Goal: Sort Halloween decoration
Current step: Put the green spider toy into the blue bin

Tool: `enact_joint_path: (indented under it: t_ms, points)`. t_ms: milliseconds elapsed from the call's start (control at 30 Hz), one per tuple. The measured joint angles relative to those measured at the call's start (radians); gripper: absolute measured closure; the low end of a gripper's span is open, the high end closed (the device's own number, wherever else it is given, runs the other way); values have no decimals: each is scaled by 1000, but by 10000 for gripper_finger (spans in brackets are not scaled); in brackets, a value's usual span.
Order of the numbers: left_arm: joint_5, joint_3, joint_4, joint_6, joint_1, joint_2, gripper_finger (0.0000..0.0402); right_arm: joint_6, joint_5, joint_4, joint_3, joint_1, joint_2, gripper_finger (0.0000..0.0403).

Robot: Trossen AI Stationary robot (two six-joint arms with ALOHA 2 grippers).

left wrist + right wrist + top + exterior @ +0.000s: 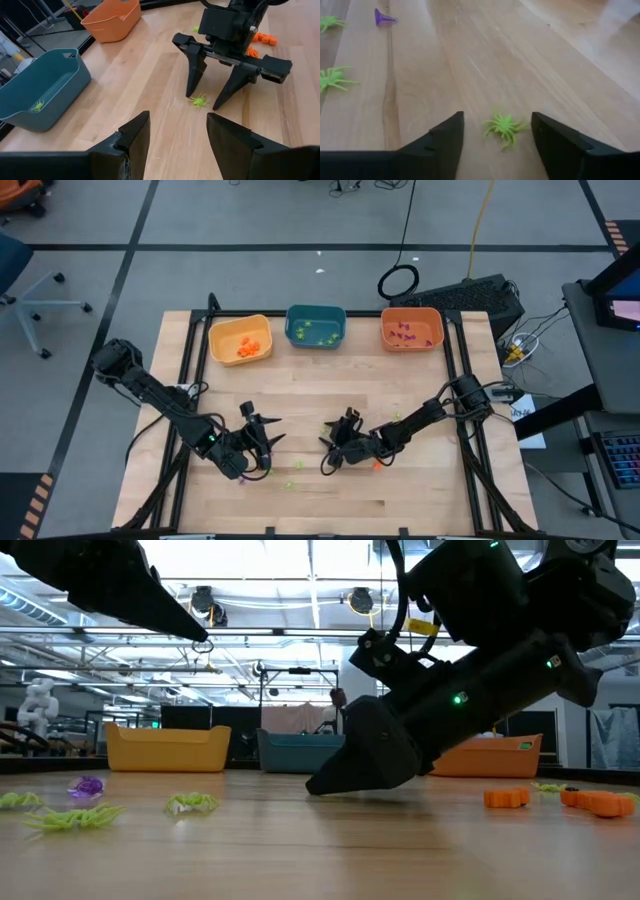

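Observation:
A tiny light-green spider (pixel 505 126) lies on the wooden table (pixel 300 390), one of the Halloween decoration trinkets. My right gripper (pixel 202 101) stands open over it, low at the table, one fingertip on each side and apart from it. My left gripper (pixel 262 430) hangs open and empty above the table, left of the right one, pointing toward it. More green spiders (pixel 190 803), a purple piece (pixel 88 786) and orange pieces (pixel 507 798) lie loose on the wood.
Along the far edge stand a yellow bin (pixel 240 340) with orange pieces, a teal bin (pixel 316 327) with green ones and an orange bin (pixel 411 328) with purple ones. Bare wood lies between the bins and the grippers.

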Motion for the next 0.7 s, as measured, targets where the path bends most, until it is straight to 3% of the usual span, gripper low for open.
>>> enact_joint_path:
  t_ms: [333, 700]
  points:
    - [0, 0, 0, 0, 0, 0, 208, 2, -3, -4, 0, 0, 0, 281]
    - [0, 0, 0, -1, 0, 0, 208, -10, -6, 7, -1, -1, -5, 300]
